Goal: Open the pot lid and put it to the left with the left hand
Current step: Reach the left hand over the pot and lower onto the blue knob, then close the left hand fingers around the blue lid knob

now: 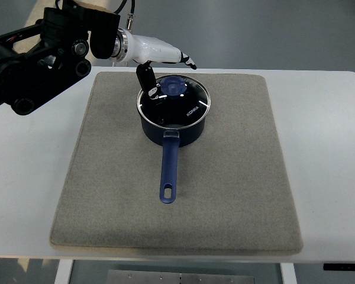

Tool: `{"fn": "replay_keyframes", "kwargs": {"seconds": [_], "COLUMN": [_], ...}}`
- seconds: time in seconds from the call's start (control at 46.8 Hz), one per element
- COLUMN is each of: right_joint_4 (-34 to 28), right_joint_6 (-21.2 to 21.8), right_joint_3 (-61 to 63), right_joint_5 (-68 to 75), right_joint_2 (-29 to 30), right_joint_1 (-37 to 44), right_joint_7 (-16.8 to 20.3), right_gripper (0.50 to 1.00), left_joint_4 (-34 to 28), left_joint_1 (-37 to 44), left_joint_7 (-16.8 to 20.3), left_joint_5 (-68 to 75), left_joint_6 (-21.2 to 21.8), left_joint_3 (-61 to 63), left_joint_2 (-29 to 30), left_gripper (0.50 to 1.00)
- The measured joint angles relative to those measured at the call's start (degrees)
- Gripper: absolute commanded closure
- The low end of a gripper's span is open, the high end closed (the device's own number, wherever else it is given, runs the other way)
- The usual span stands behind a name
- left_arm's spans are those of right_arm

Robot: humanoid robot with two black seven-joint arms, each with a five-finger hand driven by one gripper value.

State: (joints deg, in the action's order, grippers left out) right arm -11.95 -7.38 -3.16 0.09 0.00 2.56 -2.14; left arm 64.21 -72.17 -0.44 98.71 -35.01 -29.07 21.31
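A dark blue saucepan (173, 125) sat on the grey mat (236, 177), long handle toward the near edge, its glass lid (183, 103) closed; contents could not be made out. The left hand (157, 62) hovered at the lid's blue knob (174, 86), fingers (145, 76) spread, gripping nothing.

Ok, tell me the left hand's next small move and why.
Probably lower the left hand slightly and close its fingers on the blue knob. The glass lid still sits on the blue pot, and the hand hovers at the lid's far-left edge, a dark finger pointing down beside the knob, not yet visibly gripping it.
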Motion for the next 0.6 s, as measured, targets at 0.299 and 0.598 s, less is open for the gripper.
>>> {"fn": "replay_keyframes", "kwargs": {"seconds": [0.299,0.598], "right_joint_4": [0.0,0.0], "right_joint_6": [0.0,0.0], "right_joint_3": [0.0,0.0], "right_joint_5": [0.0,0.0], "right_joint_2": [0.0,0.0], "right_joint_1": [0.0,0.0], "right_joint_7": [0.0,0.0], "right_gripper": [0.585,0.585], "left_joint_4": [-2.4,-3.9], "left_joint_1": [0.2,0.2], "left_joint_7": [0.0,0.0], "left_joint_5": [2.8,2.9], "left_joint_6": [0.0,0.0], "left_joint_3": [1.2,1.4], "left_joint_2": [-1.7,-3.2], "left_gripper": [0.525,0.679]}}
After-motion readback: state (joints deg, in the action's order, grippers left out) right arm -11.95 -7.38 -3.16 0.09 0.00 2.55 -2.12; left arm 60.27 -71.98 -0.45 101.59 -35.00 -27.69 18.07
